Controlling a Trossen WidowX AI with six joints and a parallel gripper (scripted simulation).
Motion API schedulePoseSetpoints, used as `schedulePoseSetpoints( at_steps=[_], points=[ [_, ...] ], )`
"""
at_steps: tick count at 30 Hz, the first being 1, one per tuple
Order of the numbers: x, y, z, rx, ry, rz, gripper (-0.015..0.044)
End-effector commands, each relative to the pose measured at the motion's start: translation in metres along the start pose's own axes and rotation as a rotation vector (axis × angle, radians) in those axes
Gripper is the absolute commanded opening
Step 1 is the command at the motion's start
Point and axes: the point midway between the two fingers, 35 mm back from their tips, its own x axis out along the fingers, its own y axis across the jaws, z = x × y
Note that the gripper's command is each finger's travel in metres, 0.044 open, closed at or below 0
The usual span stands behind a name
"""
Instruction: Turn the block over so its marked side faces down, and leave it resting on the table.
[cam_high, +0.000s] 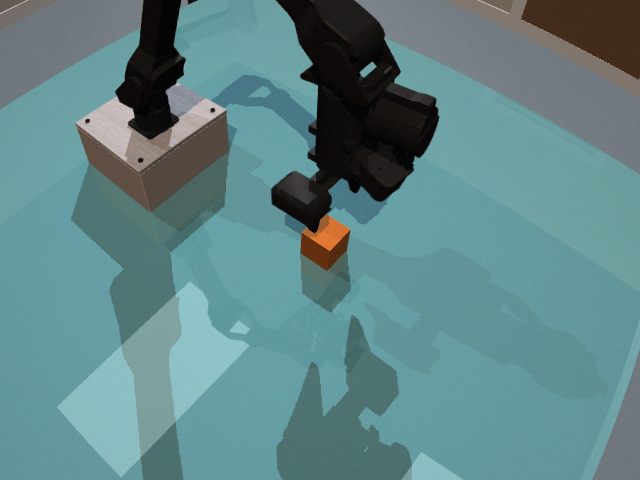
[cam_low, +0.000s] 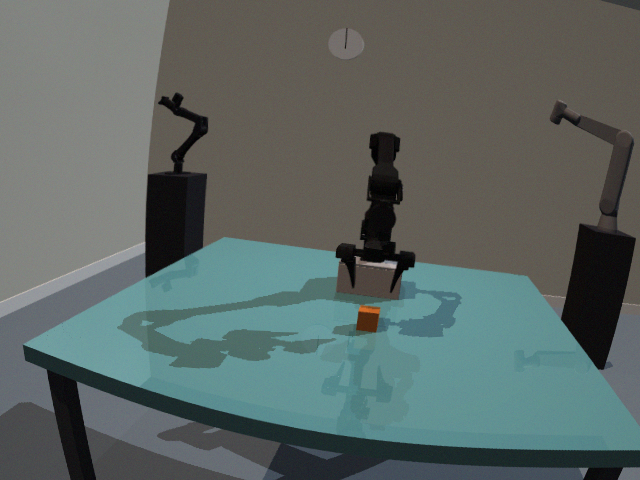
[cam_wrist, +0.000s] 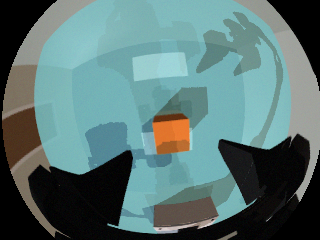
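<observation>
The orange block (cam_high: 326, 242) (cam_low: 368, 320) (cam_wrist: 171, 136) rests flat on the teal table (cam_high: 516, 232) (cam_low: 480, 382) (cam_wrist: 265, 100). Its top and the sides in view look plain orange, with a shadow across part of the top; no mark shows, and its underside is hidden. My gripper (cam_low: 373, 288) (cam_wrist: 176, 151) is wide open and empty, pointing down above the table. In the exterior view it hangs higher than the block and behind it, toward the arm's base. In the wrist view the block appears between the two spread fingers, below them.
The arm's box-shaped base (cam_high: 188, 165) (cam_low: 368, 281) (cam_wrist: 185, 215) stands on the table behind the block. Two other arms stand on dark pedestals (cam_low: 173, 222) (cam_low: 591, 289) beyond the table's edge. Shadows and reflections of my arm cross the table.
</observation>
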Motion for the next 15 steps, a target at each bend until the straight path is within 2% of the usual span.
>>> schedulePoseSetpoints(
  at_steps=[1, 15],
  points=[
    [0.020, 0.000, -0.007, -0.003, 0.033, 0.003, 0.0440],
    [0.042, 0.000, -0.008, -0.003, 0.033, 0.003, 0.0440]
  ],
)
